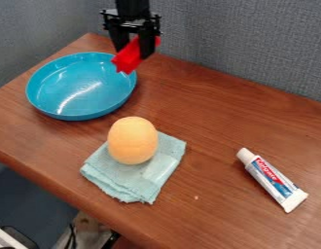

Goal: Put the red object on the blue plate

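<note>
So the end effector point(129, 55) is pointing straight down from where I'm watching, fingers clamped on the red object point(125, 60), which hangs lifted off the bench point(229, 107). Right below it and a bit to the left is the far right rim of the blue plate point(80, 85). Well in front of it, toward the camera, there's an orange ball point(132, 140) sitting on a teal cloth point(134, 167). Way off to its right on the bench lies a toothpaste tube point(272, 178).

Black end effector point(130, 49), slim fingers
</note>
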Controlling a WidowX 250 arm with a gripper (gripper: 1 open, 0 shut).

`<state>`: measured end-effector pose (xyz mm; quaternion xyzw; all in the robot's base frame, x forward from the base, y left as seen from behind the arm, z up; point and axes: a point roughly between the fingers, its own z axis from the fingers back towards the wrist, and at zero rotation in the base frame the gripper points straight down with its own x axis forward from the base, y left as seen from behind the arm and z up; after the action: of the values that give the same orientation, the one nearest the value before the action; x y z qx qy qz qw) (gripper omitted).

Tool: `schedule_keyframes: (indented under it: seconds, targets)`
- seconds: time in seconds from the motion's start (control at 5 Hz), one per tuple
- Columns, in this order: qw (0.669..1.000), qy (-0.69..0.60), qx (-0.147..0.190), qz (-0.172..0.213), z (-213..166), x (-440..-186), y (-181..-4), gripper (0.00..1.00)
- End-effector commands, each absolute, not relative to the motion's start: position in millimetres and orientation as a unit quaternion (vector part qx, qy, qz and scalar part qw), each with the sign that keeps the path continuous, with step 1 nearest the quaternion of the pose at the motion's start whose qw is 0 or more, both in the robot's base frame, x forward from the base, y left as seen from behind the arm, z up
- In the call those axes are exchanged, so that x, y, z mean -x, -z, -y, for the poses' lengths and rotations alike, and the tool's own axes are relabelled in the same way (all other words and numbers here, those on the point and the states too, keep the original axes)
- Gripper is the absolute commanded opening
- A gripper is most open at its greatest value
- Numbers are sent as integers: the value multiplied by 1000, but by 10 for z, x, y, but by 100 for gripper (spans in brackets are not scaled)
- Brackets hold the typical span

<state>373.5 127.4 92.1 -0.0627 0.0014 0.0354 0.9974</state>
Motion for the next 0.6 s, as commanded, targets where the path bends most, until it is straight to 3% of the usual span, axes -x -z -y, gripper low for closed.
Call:
schedule_keyframes:
  seconds: [0.0,0.4]
  targets:
    - [996,-59,42,55,-1504,-3685,-1346,0]
    - [993,-101,27,48,-1898,-3547,-1284,0]
